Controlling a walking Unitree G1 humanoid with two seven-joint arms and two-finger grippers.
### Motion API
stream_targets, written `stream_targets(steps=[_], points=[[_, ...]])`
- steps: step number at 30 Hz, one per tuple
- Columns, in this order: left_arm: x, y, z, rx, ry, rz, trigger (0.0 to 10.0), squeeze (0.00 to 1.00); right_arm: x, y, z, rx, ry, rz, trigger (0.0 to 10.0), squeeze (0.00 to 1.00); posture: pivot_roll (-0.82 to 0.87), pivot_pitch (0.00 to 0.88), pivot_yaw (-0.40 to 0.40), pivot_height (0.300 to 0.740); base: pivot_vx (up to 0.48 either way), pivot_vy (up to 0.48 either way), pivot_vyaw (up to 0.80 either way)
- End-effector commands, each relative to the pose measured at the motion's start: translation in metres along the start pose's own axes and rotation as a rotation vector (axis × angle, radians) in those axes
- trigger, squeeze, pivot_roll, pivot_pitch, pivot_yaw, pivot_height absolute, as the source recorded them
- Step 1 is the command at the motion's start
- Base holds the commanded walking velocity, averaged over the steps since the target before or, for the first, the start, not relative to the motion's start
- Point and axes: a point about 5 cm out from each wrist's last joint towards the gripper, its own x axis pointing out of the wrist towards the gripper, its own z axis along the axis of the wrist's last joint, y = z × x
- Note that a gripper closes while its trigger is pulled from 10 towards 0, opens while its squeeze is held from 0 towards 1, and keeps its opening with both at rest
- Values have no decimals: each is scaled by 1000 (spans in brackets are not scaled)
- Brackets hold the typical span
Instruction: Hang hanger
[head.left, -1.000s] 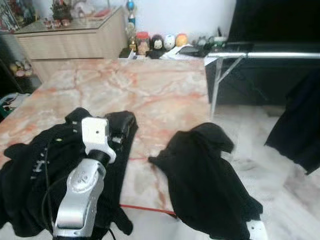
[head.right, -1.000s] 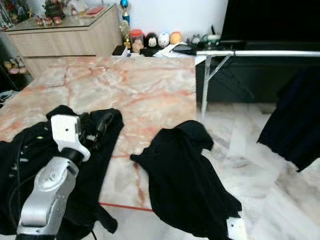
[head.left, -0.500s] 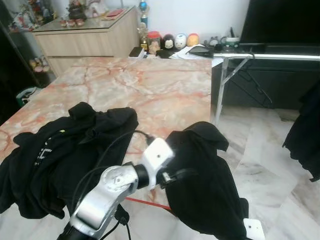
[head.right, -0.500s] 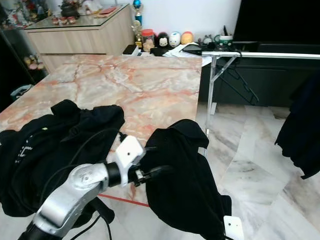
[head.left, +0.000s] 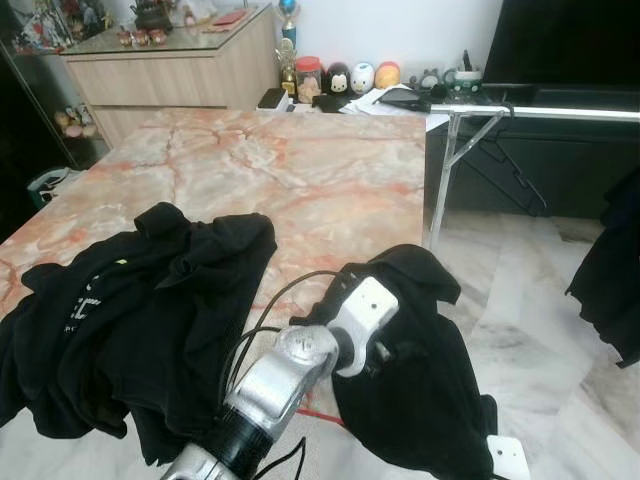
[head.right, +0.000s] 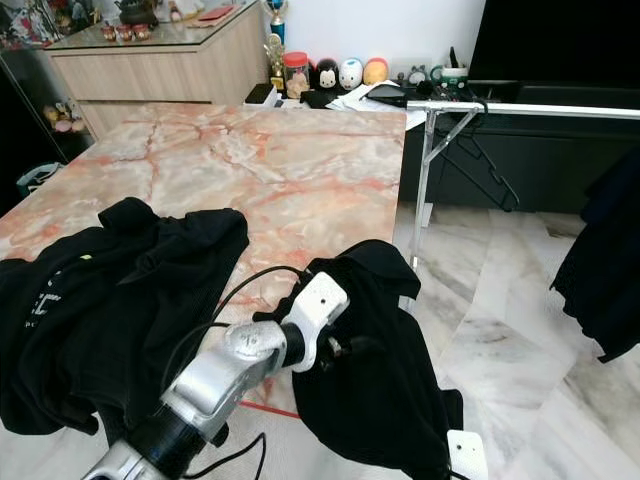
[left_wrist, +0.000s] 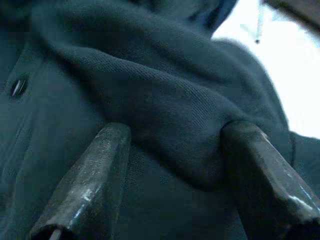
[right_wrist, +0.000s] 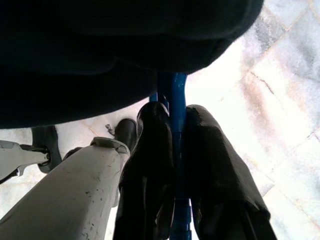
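- A marble table (head.left: 300, 170) with pink and orange veins takes up the left and middle of the scene, over pale marble floor tiles (head.left: 520, 340) on the right.
- A wooden sideboard (head.left: 170, 75) stands at the far left with small ornaments on top; a row of little figurines (head.left: 350, 78) and papers sits at the table's far edge.
- A heap of black clothes (head.left: 130, 310) lies on the table's near left part.
- A black garment (head.left: 420, 360) hangs over the table's near right corner, draping toward the floor.
- A metal clothes rail (head.left: 540, 112) runs across the far right, with a bare black hanger (head.right: 480, 170) hooked on it and a dark garment (head.left: 610, 270) hanging at the far right edge.
- The left arm reaches across from the near left, and the left gripper (left_wrist: 172, 145) presses into the black garment with its fingers (left_wrist: 95, 175) spread, a fold of cloth bulging between them, not clamped.
- The right gripper (right_wrist: 175, 150), low beneath the black garment, is clenched on a blue hanger (right_wrist: 172, 97) whose stem runs between its fingers up under the cloth.
- The garment covers most of the blue hanger, so its shape cannot be made out.
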Motion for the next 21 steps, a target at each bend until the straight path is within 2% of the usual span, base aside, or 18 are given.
stream_targets(steps=[1,4,6,8,13,14,16,20,21], points=[[0,12,-14,-28,87,74,10000,0,1,2,4,-9,-13,7,10000,0,2,0,18,740,0,0,0],[3,25,-24,-55,177,174,10000,0,1,3,4,-10,-14,10,10000,0,0,0,21,740,0,0,0],[3,31,-24,-73,177,230,10000,0,1,2,4,-9,-16,9,10000,0,0,0,21,740,0,0,0],[0,49,-20,-133,153,386,10000,0,1,3,4,-6,-18,8,10000,0,-2,0,22,740,0,0,0],[-6,68,-14,-179,122,487,10000,0,1,3,4,-4,-19,7,10000,0,-8,0,22,740,0,0,0],[-12,82,-12,-208,105,559,10000,0,1,3,4,-2,-19,7,10000,0,-13,0,24,740,0,0,0],[-22,99,-10,-219,98,635,10000,0,1,3,4,3,-19,5,10000,0,-17,0,25,740,0,0,0],[-32,113,-10,-235,88,711,10000,0,1,3,4,5,-18,4,10000,0,-18,0,25,740,0,0,0],[-39,121,-11,-242,83,750,10000,0,1,3,4,6,-18,3,10000,0,-18,0,25,740,0,0,0]])
